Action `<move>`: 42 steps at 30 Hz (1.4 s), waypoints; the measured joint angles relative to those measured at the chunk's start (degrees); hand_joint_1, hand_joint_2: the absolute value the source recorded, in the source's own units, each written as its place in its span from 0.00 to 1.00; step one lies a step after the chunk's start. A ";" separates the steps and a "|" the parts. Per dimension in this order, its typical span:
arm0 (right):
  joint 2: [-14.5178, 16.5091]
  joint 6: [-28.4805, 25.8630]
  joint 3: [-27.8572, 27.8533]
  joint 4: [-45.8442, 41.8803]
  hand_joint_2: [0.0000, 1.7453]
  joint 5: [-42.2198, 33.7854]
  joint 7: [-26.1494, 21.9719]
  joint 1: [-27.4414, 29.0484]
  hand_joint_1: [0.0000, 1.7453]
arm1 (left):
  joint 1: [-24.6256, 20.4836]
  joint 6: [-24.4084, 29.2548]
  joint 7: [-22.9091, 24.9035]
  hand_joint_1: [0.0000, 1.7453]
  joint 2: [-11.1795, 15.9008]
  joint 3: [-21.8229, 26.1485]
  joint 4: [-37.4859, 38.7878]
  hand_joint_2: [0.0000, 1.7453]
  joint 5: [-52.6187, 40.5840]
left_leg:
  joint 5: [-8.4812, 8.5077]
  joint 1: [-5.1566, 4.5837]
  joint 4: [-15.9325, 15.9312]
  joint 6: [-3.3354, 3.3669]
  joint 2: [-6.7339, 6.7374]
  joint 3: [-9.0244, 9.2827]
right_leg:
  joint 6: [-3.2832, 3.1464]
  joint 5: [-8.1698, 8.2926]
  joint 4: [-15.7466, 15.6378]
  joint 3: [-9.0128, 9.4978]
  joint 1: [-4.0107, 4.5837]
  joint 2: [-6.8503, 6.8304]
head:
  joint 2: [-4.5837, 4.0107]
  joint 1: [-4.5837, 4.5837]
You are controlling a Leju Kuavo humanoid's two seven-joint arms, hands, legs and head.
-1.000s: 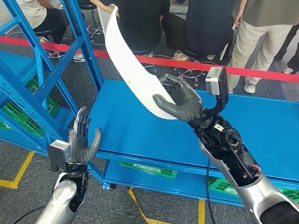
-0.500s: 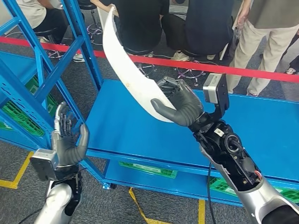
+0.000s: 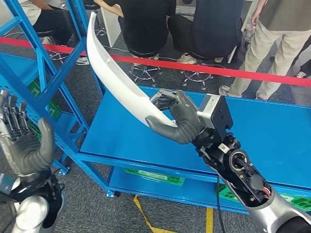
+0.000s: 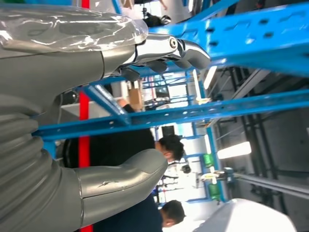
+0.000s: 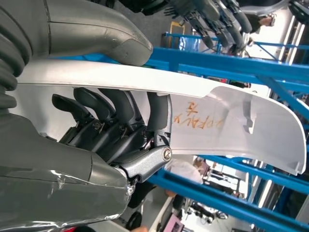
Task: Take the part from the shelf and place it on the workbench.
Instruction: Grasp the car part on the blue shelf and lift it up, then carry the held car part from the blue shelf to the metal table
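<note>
Since the earlier frame the left hand [image 3: 25, 145] has risen and swung out away from the bench [image 3: 146, 141], now up beside the blue shelf frame [image 3: 47, 73], palm showing, fingers apart and thumb out, holding nothing. Right hand [image 3: 180, 119] has drawn a little closer to the near edge of the bench and turned, and the white part [image 3: 117, 80] has rolled so its edge faces the camera more than its broad face. Right hand grasps the part at its lower end, thumb over one face, dark fingers [image 5: 109, 104] curled under the other. Part is a long curved white plastic panel, held in the air above the bench's blue top, not touching it, its far end slanting up toward the shelf frame. Right wrist view shows orange handwriting [image 5: 198, 118] on the part's inner face, not readable. Beyond the bench: red barrier tape [image 3: 220, 70], and behind it people [image 3: 146, 22], some seated on stools. Green crate [image 3: 154, 175] sits on the bench's lower level; yellow floor tape [image 3: 145, 216] lies on grey carpet near the bench.
</note>
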 joint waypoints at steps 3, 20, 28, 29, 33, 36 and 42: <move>0.00 -0.11 0.60 -0.87 1.00 0.18 0.21 0.19 1.00 | -0.17 -0.10 0.03 0.00 0.01 0.27 -1.35 1.00 0.03 | 0.25 0.64 -0.91 0.43 -0.27 0.87 | 0.53 -2.45 3.73 -1.48 0.01 -0.13 | 0.00 0.43; 0.61 1.67 4.92 -2.30 1.00 -1.08 -0.58 -0.62 1.00 | -1.10 1.47 -2.75 0.00 0.01 0.80 -2.38 1.00 0.41 | -4.73 1.52 10.21 -3.36 -0.42 -5.14 | -0.77 -0.84 1.18 0.10 -1.07 0.04 | 0.00 0.11; 1.20 3.55 6.83 -2.29 1.00 -4.15 -0.38 -2.74 1.00 | -1.33 1.96 -2.22 0.00 0.11 0.85 -2.93 1.00 0.04 | 0.69 0.43 2.31 -1.58 3.95 -2.43 | -1.07 -1.84 1.15 0.99 0.34 -5.41 | 0.00 -0.69; 1.24 3.64 6.98 -2.30 1.00 -4.24 -0.36 -2.89 1.00 | -1.38 1.97 -2.20 0.00 0.12 0.85 -3.07 1.00 0.02 | 0.80 0.15 1.09 -1.31 4.32 -1.89 | -0.84 -2.00 1.12 1.13 0.48 -5.87 | 0.00 -0.61; 1.39 3.90 7.61 -2.31 1.00 -4.31 -0.35 -3.35 1.00 | -1.40 1.98 -2.16 0.00 0.19 0.87 -3.57 1.00 0.02 | 1.06 0.37 0.32 -0.42 1.85 -1.42 | 0.12 -3.43 2.16 1.07 0.31 -5.28 | 0.00 -0.27; 1.42 4.07 7.97 -2.31 1.00 -4.35 -0.43 -3.45 1.00 | -1.43 1.96 -2.16 0.00 0.16 0.87 -3.80 1.00 0.02 | 1.10 0.70 0.02 0.17 0.19 -0.95 | 0.66 -8.44 12.40 -3.65 0.01 -0.98 | 0.00 0.63; 1.42 4.07 8.50 -2.15 1.00 -4.76 -0.50 -3.51 1.00 | -1.23 1.95 -2.15 0.00 0.18 0.87 -3.84 1.00 -0.11 | 0.74 0.72 0.24 -0.08 -4.43 -0.31 | 0.54 -2.47 8.24 -3.39 -0.39 1.57 | 0.00 1.90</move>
